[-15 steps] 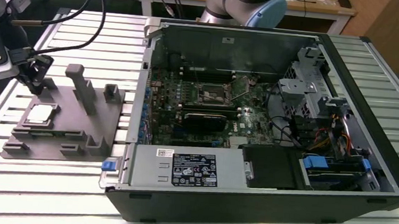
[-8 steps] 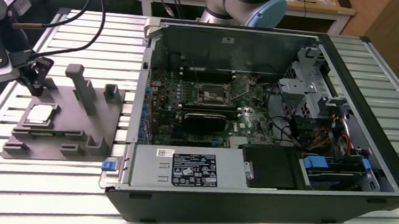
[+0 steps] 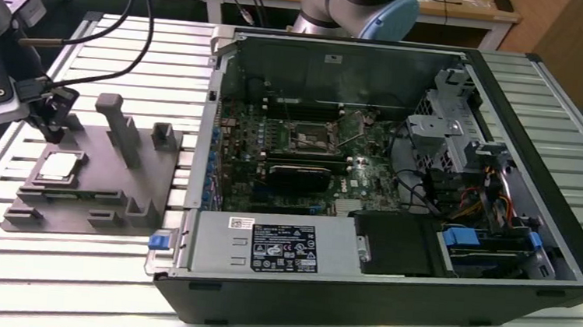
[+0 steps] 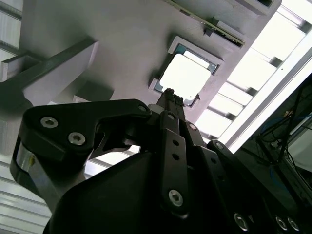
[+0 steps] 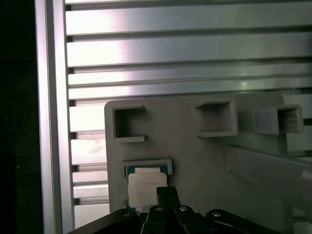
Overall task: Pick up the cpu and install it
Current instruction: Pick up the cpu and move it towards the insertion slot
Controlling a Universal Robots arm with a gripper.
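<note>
Exterior view: the gripper, jaws clenched on nothing, hangs at 12 o'clock of the cpu in the grey fixture. Lowered so, I think it could scratch or shove the cpu.

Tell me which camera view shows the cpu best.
The exterior view: the whole cpu lies uncovered in its recess on the grey fixture. In the first wrist view the end effector hides part of it. In the second wrist view glare washes it out, and the end effector's tip overlaps one edge.
</note>
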